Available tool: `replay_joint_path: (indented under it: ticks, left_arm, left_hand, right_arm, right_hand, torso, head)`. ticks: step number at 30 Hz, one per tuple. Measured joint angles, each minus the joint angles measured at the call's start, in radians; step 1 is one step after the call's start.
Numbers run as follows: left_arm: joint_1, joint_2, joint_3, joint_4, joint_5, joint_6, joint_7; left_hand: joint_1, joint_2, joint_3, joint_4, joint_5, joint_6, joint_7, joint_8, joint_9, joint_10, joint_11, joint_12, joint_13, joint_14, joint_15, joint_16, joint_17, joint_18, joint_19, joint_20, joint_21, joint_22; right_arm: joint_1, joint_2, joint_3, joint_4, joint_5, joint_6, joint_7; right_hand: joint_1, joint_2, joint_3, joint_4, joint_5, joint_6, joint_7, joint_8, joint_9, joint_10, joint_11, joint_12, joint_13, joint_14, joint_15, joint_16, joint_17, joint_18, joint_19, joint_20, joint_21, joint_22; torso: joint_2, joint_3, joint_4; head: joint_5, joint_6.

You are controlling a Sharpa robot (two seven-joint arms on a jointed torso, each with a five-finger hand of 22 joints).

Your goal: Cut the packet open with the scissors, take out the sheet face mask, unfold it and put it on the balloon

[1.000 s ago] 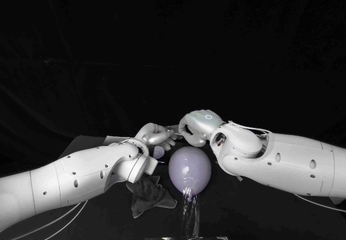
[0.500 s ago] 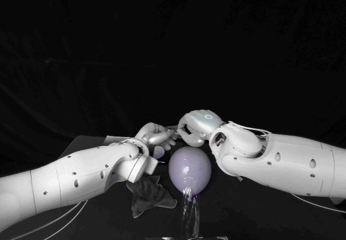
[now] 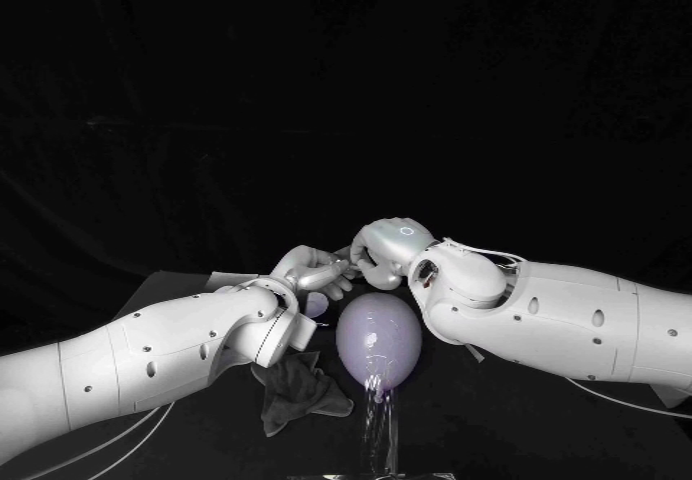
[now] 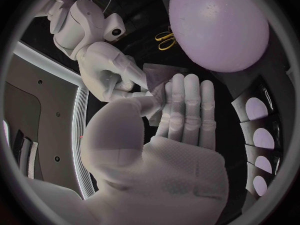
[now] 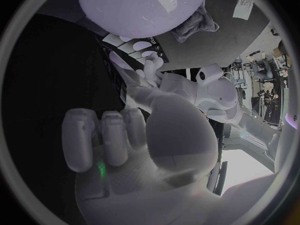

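Left wrist view: the fingers [image 4: 185, 105] of the left hand [image 3: 315, 272] lie straight and side by side, with the thumb brought across towards them. Between thumb and fingers we see the grey, flat packet [image 4: 156, 75], held by its near part. The right hand [image 3: 384, 246] reaches in from the far side, and its fingertips meet the opposite edge of the same packet, so both hands have hold of it at once.

Right wrist view: several fingers [image 5: 103, 135] of the right hand are curled into the palm, while the thumb and one finger stretch forward to the pinch. We cannot tell from any view whether the packet has been cut.

Head view: the two hands meet just behind the balloon [image 3: 379, 338], raised above the table [image 4: 140, 47]. The left arm [image 3: 159, 355] and the right arm [image 3: 562, 320] flank the balloon on either side. The balloon is pale lilac and egg-shaped. It stands upright on a glinting clear stem [image 3: 379, 425], and nothing lies over it.

The yellow-handled scissors [image 4: 165, 39] lie flat on the table beyond the balloon, apart from both hands. A crumpled dark cloth [image 3: 300, 388] rests on the table beside the balloon, under the left arm. We also note a dark strip with pale ovals [image 4: 255, 110] near the balloon; what it is cannot be made out.
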Motion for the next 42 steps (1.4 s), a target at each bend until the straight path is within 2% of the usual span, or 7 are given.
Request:
replay_joint_path:
  ticks: [7, 16, 22, 34, 37, 39, 42]
  left_arm:
    - [0.000, 0.000, 0.000, 0.003, -0.001, 0.000, 0.007]
    - [-0.001, -0.001, -0.001, 0.004, 0.002, -0.005, 0.019]
    - [0.000, -0.002, -0.001, 0.007, 0.004, -0.005, 0.023]
    - [0.000, -0.002, 0.000, 0.011, 0.007, 0.000, 0.026]
    - [0.001, -0.002, 0.000, 0.012, 0.008, 0.003, 0.027]
    - [0.001, -0.001, 0.000, 0.013, 0.008, 0.006, 0.029]
    - [0.001, -0.001, 0.000, 0.014, 0.009, 0.009, 0.032]
  left_hand:
    - [0.077, 0.009, -0.016, 0.018, 0.000, -0.034, 0.019, -0.026, 0.004, -0.059, 0.020, 0.000, 0.002, -0.054, 0.020, 0.000, -0.012, 0.000, -0.026, 0.026, -0.052, -0.035]
    - [0.151, 0.000, -0.053, 0.032, 0.000, -0.050, 0.028, -0.049, -0.008, -0.111, 0.036, -0.016, -0.011, -0.101, 0.038, -0.029, -0.038, 0.000, -0.041, 0.041, -0.082, -0.058]
    - [0.177, -0.002, -0.050, 0.044, 0.000, -0.047, 0.043, -0.059, -0.010, -0.200, 0.068, -0.081, -0.041, -0.178, 0.075, -0.105, -0.083, 0.000, -0.087, 0.069, -0.140, -0.088]
    - [0.209, -0.015, -0.048, 0.052, 0.000, -0.051, 0.060, -0.060, -0.009, -0.263, 0.098, -0.186, -0.102, -0.207, 0.100, -0.218, -0.168, 0.000, -0.108, 0.099, -0.214, -0.139]
    - [0.219, -0.018, -0.048, 0.052, 0.000, -0.053, 0.072, -0.060, -0.006, -0.307, 0.114, -0.228, -0.113, -0.230, 0.119, -0.265, -0.198, -0.001, -0.124, 0.114, -0.246, -0.160]
    - [0.222, -0.016, -0.048, 0.052, 0.000, -0.051, 0.077, -0.061, -0.005, -0.312, 0.116, -0.238, -0.113, -0.232, 0.121, -0.277, -0.207, 0.000, -0.124, 0.114, -0.255, -0.166]
    - [0.225, -0.014, -0.048, 0.052, -0.001, -0.051, 0.077, -0.064, -0.005, -0.312, 0.116, -0.244, -0.113, -0.232, 0.121, -0.287, -0.216, 0.000, -0.124, 0.114, -0.259, -0.172]
  right_arm:
    - [0.000, 0.004, 0.000, -0.003, -0.001, 0.029, -0.003]
    - [0.001, 0.001, 0.000, 0.001, -0.002, 0.058, -0.019]
    - [0.000, -0.005, 0.000, 0.007, -0.012, 0.056, -0.046]
    - [0.000, -0.007, 0.000, 0.014, -0.028, 0.042, -0.082]
    - [0.000, -0.007, -0.001, 0.014, -0.027, 0.036, -0.086]
    - [-0.001, -0.008, -0.001, 0.014, -0.023, 0.029, -0.088]
    - [-0.001, -0.010, -0.001, 0.016, -0.012, 0.016, -0.089]
  right_hand:
    - [-0.012, -0.037, -0.046, -0.012, 0.000, -0.005, 0.005, -0.014, -0.011, -0.002, 0.005, 0.000, 0.000, 0.001, 0.006, -0.003, 0.001, 0.000, 0.002, 0.010, 0.000, 0.000]
    - [-0.054, -0.084, -0.123, 0.016, 0.000, -0.042, 0.020, -0.052, -0.031, 0.001, 0.015, -0.031, 0.000, 0.004, 0.018, 0.001, 0.001, 0.000, 0.002, 0.017, -0.023, 0.001]
    - [-0.051, -0.090, -0.147, 0.026, 0.000, -0.066, 0.027, -0.072, -0.044, 0.002, 0.023, -0.050, -0.001, 0.002, 0.024, 0.001, 0.001, 0.000, 0.003, 0.026, -0.032, 0.001]
    - [-0.048, -0.092, -0.165, 0.038, 0.000, -0.067, 0.028, -0.079, -0.051, -0.002, 0.027, -0.050, 0.000, 0.003, 0.025, 0.000, 0.000, 0.000, 0.002, 0.028, -0.032, 0.000]
    - [-0.053, -0.076, -0.165, 0.054, 0.000, -0.066, 0.027, -0.079, -0.053, -0.002, 0.027, -0.050, 0.000, 0.003, 0.025, -0.002, 0.000, 0.000, 0.002, 0.028, -0.032, 0.000]
    - [-0.053, -0.022, -0.146, 0.081, 0.000, -0.051, 0.025, -0.079, -0.057, -0.002, 0.027, -0.050, 0.000, 0.003, 0.025, -0.003, 0.000, 0.000, 0.001, 0.034, -0.032, 0.000]
    - [-0.050, 0.009, -0.130, 0.097, 0.000, -0.047, 0.026, -0.080, -0.060, -0.002, 0.027, -0.050, 0.000, 0.003, 0.025, 0.000, 0.000, 0.000, 0.002, 0.035, -0.032, 0.000]
  torso:
    - [0.000, 0.0006, -0.0004]
    - [0.000, 0.0016, -0.0012]
    - [0.000, 0.0016, -0.0012]
    - [0.000, 0.0007, -0.0004]
    - [0.000, 0.0006, -0.0002]
    - [0.000, 0.0006, 0.0000]
    - [0.000, 0.0006, 0.0000]
  head:
    - [0.000, -0.001]
    - [-0.001, 0.000]
    - [-0.002, 0.000]
    - [-0.004, 0.000]
    - [-0.005, 0.000]
    - [-0.006, 0.000]
    - [-0.006, 0.001]
